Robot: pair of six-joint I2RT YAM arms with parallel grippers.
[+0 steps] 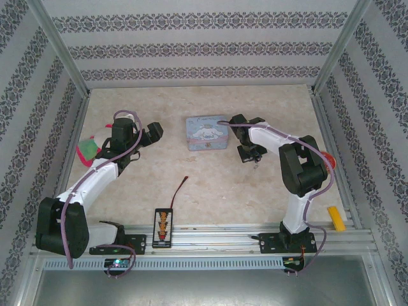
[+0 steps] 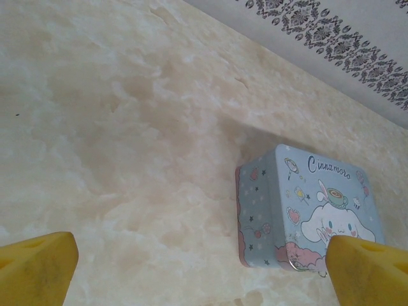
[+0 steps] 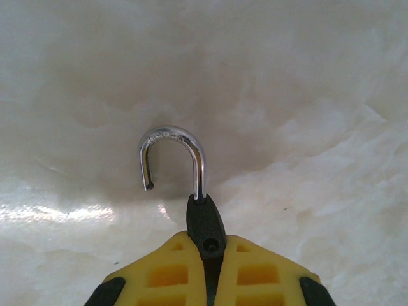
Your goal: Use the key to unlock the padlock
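Beige marble-look surface (image 1: 210, 185), patterned walls on three sides. Right tool (image 3: 207, 268) is pressed together, pinching the padlock (image 3: 204, 220) by its black body; only a narrow edge of the body sits between the yellow pads (image 3: 167, 274). Shackle (image 3: 172, 137) sticks out ahead of the tool with one leg seated and the other end hanging free, so the lock reads as already open. Cannot tell whether the shackle touches the surface.

Overhead: right tool (image 1: 250, 154) points down just right of the light-blue Cinnamoroll tin (image 1: 207, 132). Left tool (image 1: 148, 132) sits on the tin's other side, well apart from the lock, fingers (image 2: 38, 264) spread wide and holding nothing. Cannot tell where the key is.

Risks as I judge them:
- Thin grip on a small body, so any side load on the shackle could twist the lock or squeeze it out.
- Pushing the free leg against the surface or the tin could snap the shackle shut again.
- Left tool crossing toward the lock has the tin in its path and could shove it into the right tool.
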